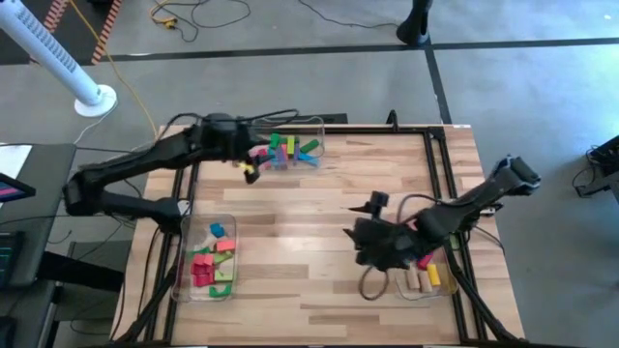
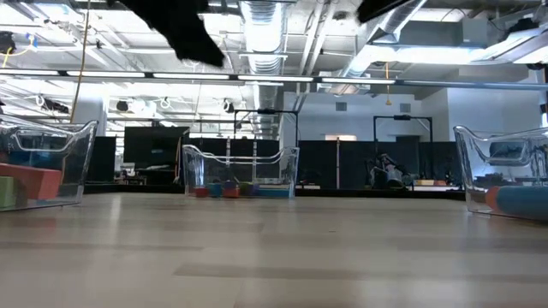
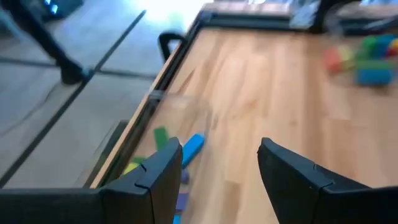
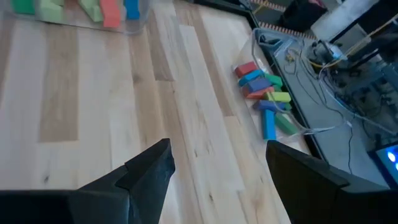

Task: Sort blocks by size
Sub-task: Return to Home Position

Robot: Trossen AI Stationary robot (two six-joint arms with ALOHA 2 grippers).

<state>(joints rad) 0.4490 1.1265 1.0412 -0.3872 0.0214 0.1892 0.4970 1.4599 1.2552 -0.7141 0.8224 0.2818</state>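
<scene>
high view: a wooden table (image 1: 319, 213) carries three clear bins, and all the blocks (image 1: 285, 150) in view lie inside them.

top bin (image 1: 319, 130), upper centre of the frame: green, blue, pink and purple pieces.
left bin (image 1: 182, 261), lower left: red, green and blue pieces.
right bin (image 1: 398, 288), lower right, partly under the right arm: tan, yellow and pink pieces.

left gripper (image 3: 217, 168): in the high view it hangs at the left end of the top bin, upper centre-left. its wrist view shows the two dark fingers (image 3: 155, 177) spread wide with nothing between them.

right gripper (image 4: 217, 162): in the high view it sits right of centre in the lower half, just left of the right bin. its fingers are also wide apart and hold nothing.

low view: the bins stand at the left edge, centre and right edge of the frame, with both arms only as dark shapes along the top.
</scene>
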